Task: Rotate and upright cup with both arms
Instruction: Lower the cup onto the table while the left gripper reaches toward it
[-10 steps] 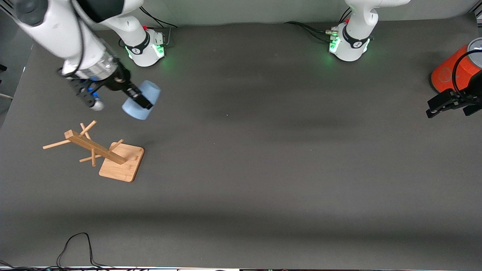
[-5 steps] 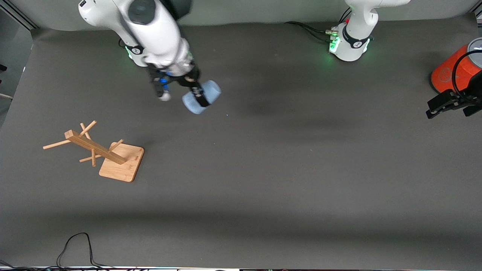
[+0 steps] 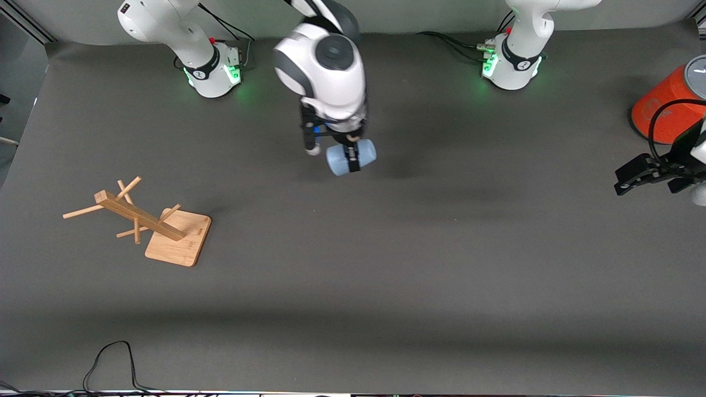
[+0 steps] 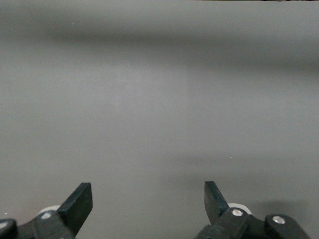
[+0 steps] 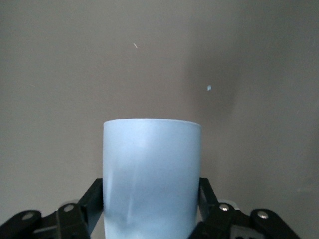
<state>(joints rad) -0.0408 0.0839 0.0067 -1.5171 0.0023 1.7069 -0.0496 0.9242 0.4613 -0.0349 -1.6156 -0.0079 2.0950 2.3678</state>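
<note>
Front view: carries the cup (image 3: pixel 351 157) in the right claw (image 3: pixel 352 160), now over the middle of the counter (image 3: pixel 386 275), between the two bases; half a second ago hung nearer the right arm's base, a second ago up over the rack (image 3: pixel 144 223) end. Cup pinched across its body, lying on its side in the air, clear of the counter. Rack well apart from that claw now, toward the right arm's end. Left claw (image 3: pixel 642 177) hangs over the left arm's end of the counter, just beside the orange cylinder (image 3: pixel 664 107), slightly shifted from a second ago, fingers spread and empty.

Left wrist view: shows only bare counter past the left claw (image 4: pixel 148 196), fingertips (image 4: pixel 79 199) set wide apart, nothing between them. No cup in sight from here.

Right wrist view: shows the cup (image 5: pixel 152 174) clamped between the right claw (image 5: pixel 152 199) fingers (image 5: pixel 207 191), pointing straight out from the wrist, counter below.

Meaning for the task, as a judgement: looks like a carry toward a handover spot in the middle, reachable by both arms. Cup not yet upright; rotation and regrasp by the left claw likely still to come.
</note>
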